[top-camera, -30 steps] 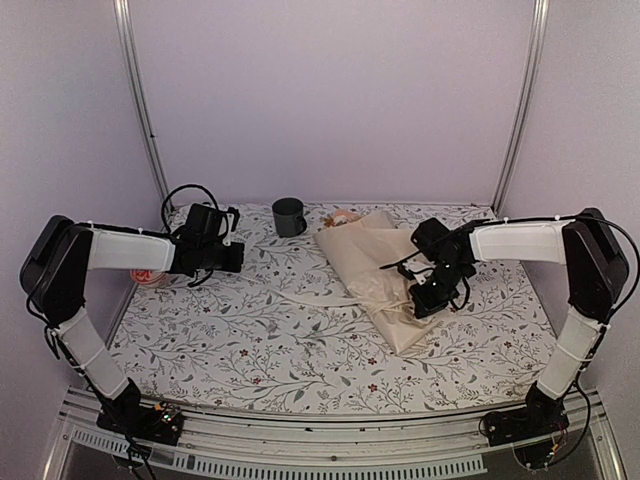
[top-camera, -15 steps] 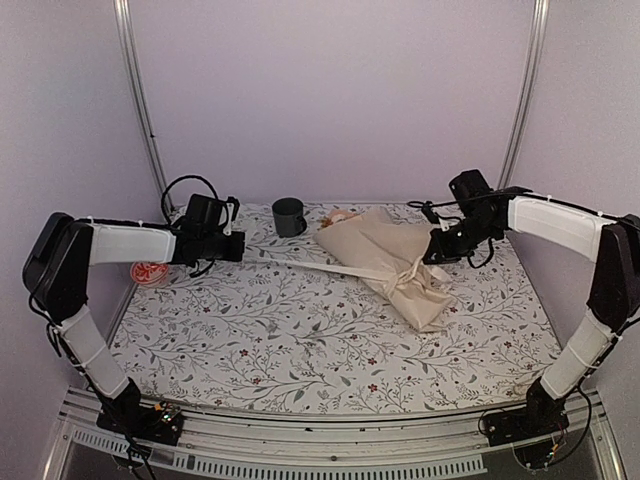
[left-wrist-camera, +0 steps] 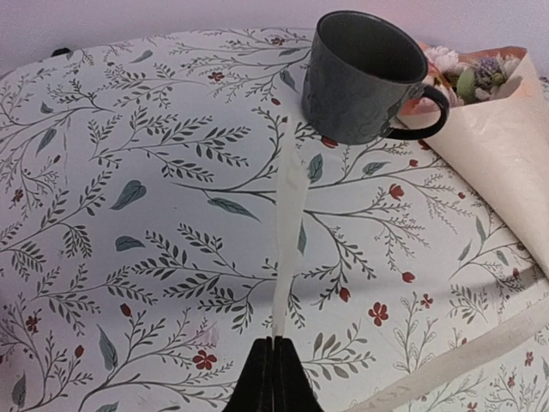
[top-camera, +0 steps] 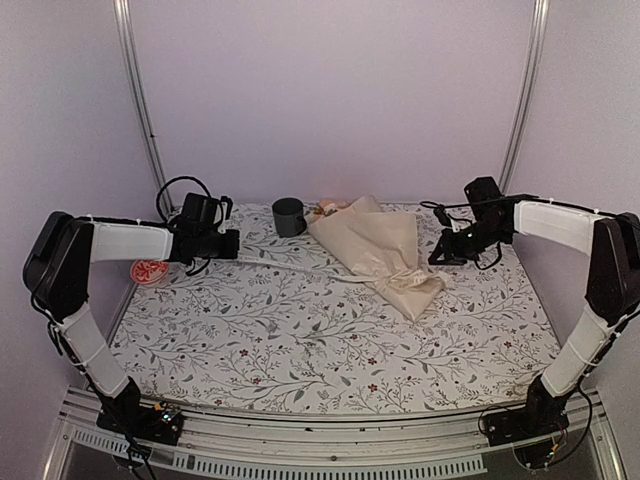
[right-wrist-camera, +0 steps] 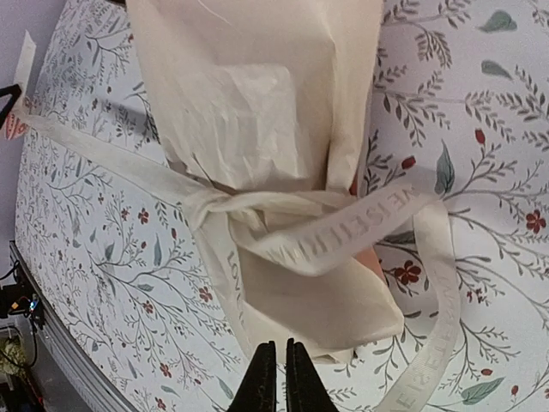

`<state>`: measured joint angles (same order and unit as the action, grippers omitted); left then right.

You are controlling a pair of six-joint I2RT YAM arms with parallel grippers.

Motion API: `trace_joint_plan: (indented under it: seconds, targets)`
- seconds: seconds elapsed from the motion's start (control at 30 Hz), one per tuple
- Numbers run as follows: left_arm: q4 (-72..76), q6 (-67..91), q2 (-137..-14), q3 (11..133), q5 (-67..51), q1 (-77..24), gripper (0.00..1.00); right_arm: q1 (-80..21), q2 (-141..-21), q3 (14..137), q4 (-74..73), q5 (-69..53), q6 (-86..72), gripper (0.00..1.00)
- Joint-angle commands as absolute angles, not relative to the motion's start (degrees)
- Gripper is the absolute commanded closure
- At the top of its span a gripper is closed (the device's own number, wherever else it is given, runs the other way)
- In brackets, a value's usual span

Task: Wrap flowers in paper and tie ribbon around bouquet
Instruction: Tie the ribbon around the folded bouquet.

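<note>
Two strands of ribbon leave the knot tied round the bouquet, which is laid on the table right of centre. Its long axis runs from the flower end by the mug to the narrow end nearer the right arm. One strand is stretched leftward and clamped in the left pincer, well apart from the bouquet. The other is seen lying loose just beside the right pincer, whose fingers are parted by a mere slit with nothing between them. The knot is judged closer to the right arm, so a regrasp would be made from there.
</note>
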<state>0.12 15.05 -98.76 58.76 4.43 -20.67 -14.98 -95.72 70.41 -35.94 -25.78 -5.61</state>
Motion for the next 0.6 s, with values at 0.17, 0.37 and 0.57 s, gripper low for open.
trace_joint_plan:
  seconds: [0.17, 0.37, 0.57]
  targets:
    - [0.16, 15.58, -99.55, 58.53, 3.9, -20.21, 1.0, -14.67, -95.71, 66.24, -38.11, -19.94, -8.99, 0.99]
    - [0.53, 15.53, -99.29, 58.91, 2.57, -20.38, 1.0, -16.17, -95.4, 68.91, -37.58, -21.26, -6.63, 0.84]
    - [0.7, 16.2, -99.54, 58.92, 0.96, -20.79, 1.0, -19.51, -102.64, 73.29, -36.96, -12.61, -9.24, 0.7]
